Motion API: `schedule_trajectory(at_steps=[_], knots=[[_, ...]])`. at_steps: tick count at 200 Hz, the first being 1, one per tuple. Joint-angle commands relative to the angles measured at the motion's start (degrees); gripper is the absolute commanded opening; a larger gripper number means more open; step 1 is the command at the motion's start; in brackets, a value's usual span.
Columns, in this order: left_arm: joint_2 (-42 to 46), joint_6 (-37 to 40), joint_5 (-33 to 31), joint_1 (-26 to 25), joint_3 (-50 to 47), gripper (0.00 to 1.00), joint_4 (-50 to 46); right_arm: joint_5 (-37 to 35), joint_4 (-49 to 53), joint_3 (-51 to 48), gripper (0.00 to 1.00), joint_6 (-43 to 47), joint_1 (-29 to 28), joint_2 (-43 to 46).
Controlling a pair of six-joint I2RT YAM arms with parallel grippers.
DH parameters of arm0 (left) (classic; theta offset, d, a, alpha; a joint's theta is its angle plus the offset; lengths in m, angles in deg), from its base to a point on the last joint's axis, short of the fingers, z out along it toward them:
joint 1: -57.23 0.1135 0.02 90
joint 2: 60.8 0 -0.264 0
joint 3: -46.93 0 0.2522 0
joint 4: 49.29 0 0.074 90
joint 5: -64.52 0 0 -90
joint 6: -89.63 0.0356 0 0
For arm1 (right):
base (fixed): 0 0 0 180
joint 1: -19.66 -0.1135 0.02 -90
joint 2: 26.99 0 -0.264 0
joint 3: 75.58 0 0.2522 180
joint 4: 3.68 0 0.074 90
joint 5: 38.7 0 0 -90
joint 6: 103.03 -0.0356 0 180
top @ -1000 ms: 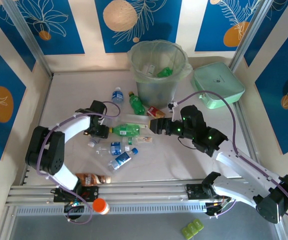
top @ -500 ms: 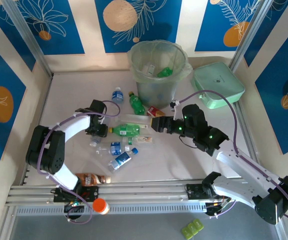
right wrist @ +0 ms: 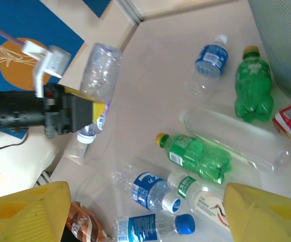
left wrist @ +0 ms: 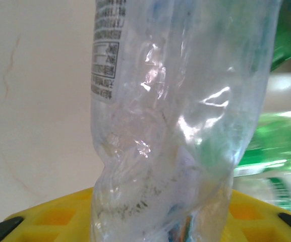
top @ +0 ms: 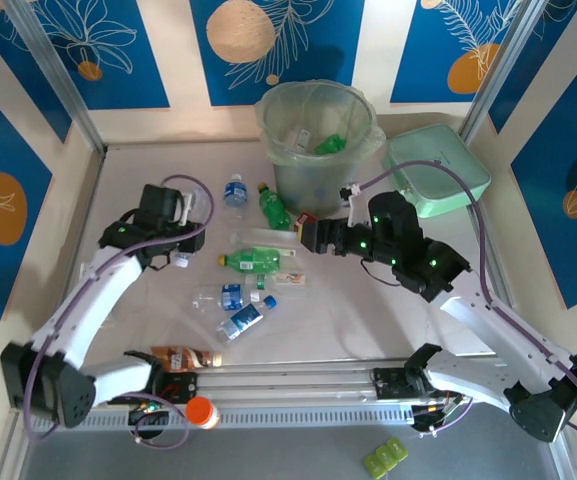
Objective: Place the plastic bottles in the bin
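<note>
Left gripper (right wrist: 96, 103) has been clamped on a crushed clear bottle (left wrist: 175, 126) and raised off the table (top: 148, 170), well apart from the bin (top: 313, 178) (carry still owed). Right gripper (top: 306, 236) is held apart, empty, near the remaining bottles (top: 253, 262)

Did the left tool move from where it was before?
Yes. In the top view the left tool has moved up, away from the green bottle lying mid-table, gripping a clear bottle.

We see a crumpled clear bottle (left wrist: 180, 126) gripped upright in the left pincer (right wrist: 96, 98). Green bottles (top: 253, 261) and blue-labelled bottles (top: 234, 190) lie scattered on the bench (top: 148, 170) before the upright bin (top: 308, 182), which already holds a green bottle (top: 330, 144).
</note>
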Motion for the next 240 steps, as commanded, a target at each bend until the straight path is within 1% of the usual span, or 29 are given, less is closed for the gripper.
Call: schedule_trajectory(at_steps=[1, 13, 21, 37, 52, 67, 79, 90, 104, 121, 142, 158, 165, 178, 197, 212, 224, 230, 240], knots=[[4.16, -3.74, 13.42, -2.29, 2.02, 0.40, 1.15, 5.76, 2.67, 3.26, 0.80, 7.01, -1.00, -1.10], [4.99, -6.32, 19.69, -5.05, 1.07, 0.39, 4.65, 7.47, 2.86, 4.62, 0.80, 7.65, -0.62, -2.10], [5.44, -7.84, 22.71, -7.65, 0.15, 0.39, 7.46, 10.59, 1.53, 4.73, 0.80, 7.64, 0.37, -2.53], [6.10, -10.28, 25.87, -13.71, -1.82, 0.39, 13.50, 17.18, -2.06, 4.51, 0.80, 6.01, 2.52, -2.91], [5.71, -13.08, 28.53, -17.38, -2.72, 0.39, 18.52, 22.02, -5.23, 4.51, 0.81, 3.99, 4.18, -3.35], [5.58, -15.84, 29.39, -19.50, -3.38, 0.38, 23.01, 24.97, -7.73, 4.35, 0.84, 1.95, 5.51, -3.76], [5.21, -17.03, 30.14, -20.77, -3.38, 0.38, 25.24, 27.16, -9.29, 4.25, 0.91, 0.76, 6.38, -4.06], [4.65, -18.26, 31.55, -21.85, -3.56, 0.39, 27.81, 28.32, -10.27, 4.25, 0.95, 0.11, 6.75, -4.41], [3.53, -19.16, 33.37, -23.23, -3.57, 0.39, 30.44, 29.47, -11.43, 4.08, 0.96, -0.64, 7.24, -5.07], [2.74, -18.99, 33.55, -24.96, -3.33, 0.39, 31.89, 31.29, -13.69, 3.82, 0.96, -2.44, 7.65, -5.89], [2.00, -18.64, 33.81, -25.75, -3.22, 0.39, 32.75, 32.89, -16.78, 3.25, 0.94, -4.43, 7.73, -6.61], [1.63, -18.63, 33.67, -25.97, -3.34, 0.40, 32.96, 33.43, -19.50, 2.20, 0.88, -6.17, 7.73, -6.78], [1.54, -18.63, 33.78, -26.04, -3.31, 0.40, 33.23, 33.42, -20.08, 1.85, 0.84, -6.95, 7.73, -6.97], [1.37, -18.76, 33.86, -26.05, -3.23, 0.43, 33.44, 34.02, -21.73, 1.05, 0.74, -8.48, 7.82, -7.30], [1.01, -18.70, 34.06, -26.04, -2.79, 0.50, 33.47, 34.49, -24.40, -0.67, 0.58, -11.26, 8.08, -7.35], [0.66, -18.72, 34.34, -26.11, -2.60, 0.53, 33.44, 34.58, -25.83, -1.64, 0.49, -12.87, 8.34, -7.13], [0.48, -18.72, 34.31, -26.18, -2.60, 0.57, 33.35, 34.28, -25.90, -1.89, 0.44, -13.53, 8.60, -6.97], [0.44, -18.53, 34.35, -26.27, -2.56, 0.59, 33.12, 34.23, -26.02, -2.04, 0.43, -13.96, 8.85, -6.81], [0.44, -17.68, 33.83, -26.23, -2.35, 0.66, 31.95, 34.15, -26.25, -2.28, 0.42, -14.60, 9.26, -6.45]])
